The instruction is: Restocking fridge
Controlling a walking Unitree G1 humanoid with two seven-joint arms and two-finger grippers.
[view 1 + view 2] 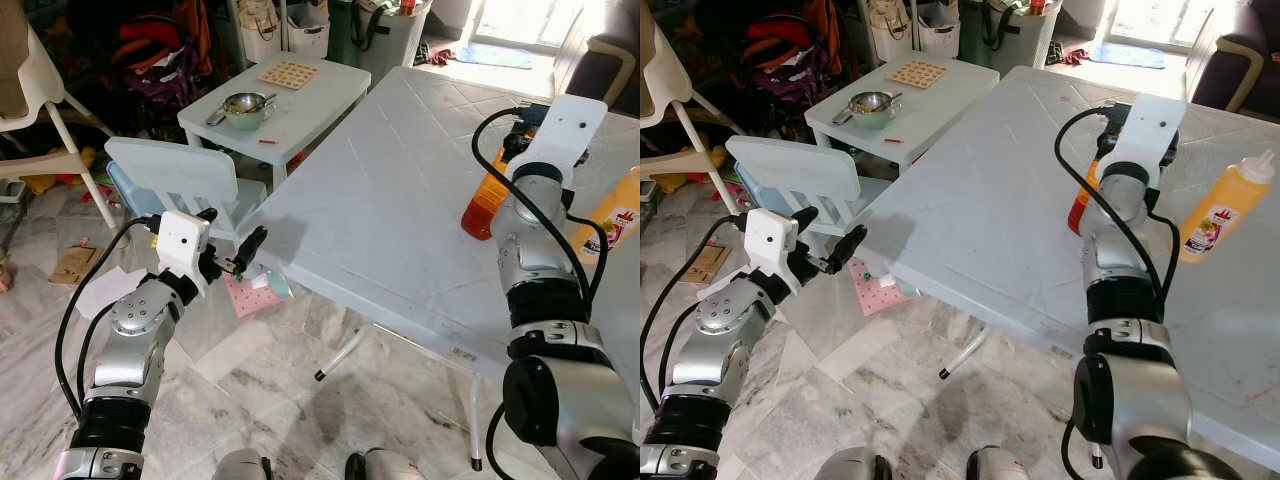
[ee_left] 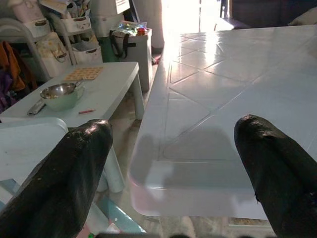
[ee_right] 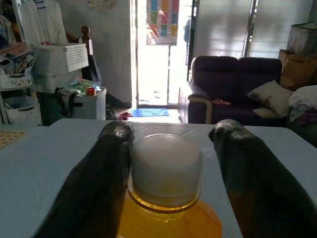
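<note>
The right gripper (image 3: 168,168) stands with its two black fingers (image 3: 94,183) spread apart, one on each side of the white cap of the orange bottle (image 3: 166,198). In the right wrist view the cap sits directly between the fingers and close to the left-hand one; contact cannot be confirmed, so the gripper counts as open around the cap and not yet clamped. The bottle stands upright on the large white table (image 1: 400,200), its long axis vertical and in line with the gap between the fingers. From the head views the right arm reaches forward over the table with its wrist above the bottle (image 1: 484,205). A second bottle, yellow with a pointed white nozzle (image 1: 1223,205), stands upright on the same table, well apart to the outer side of the right fingers. The left gripper (image 1: 233,257) hangs off the table's near-left corner, fingers wide apart with nothing between them, pointing toward the table edge (image 2: 198,178); a pale blue chair (image 1: 175,175) stands just beside it. The right arm is clearly the nearer one to either bottle. The coming move is judged to be a closing of the fingers on the orange bottle's neck, followed by a straight lift.
</note>
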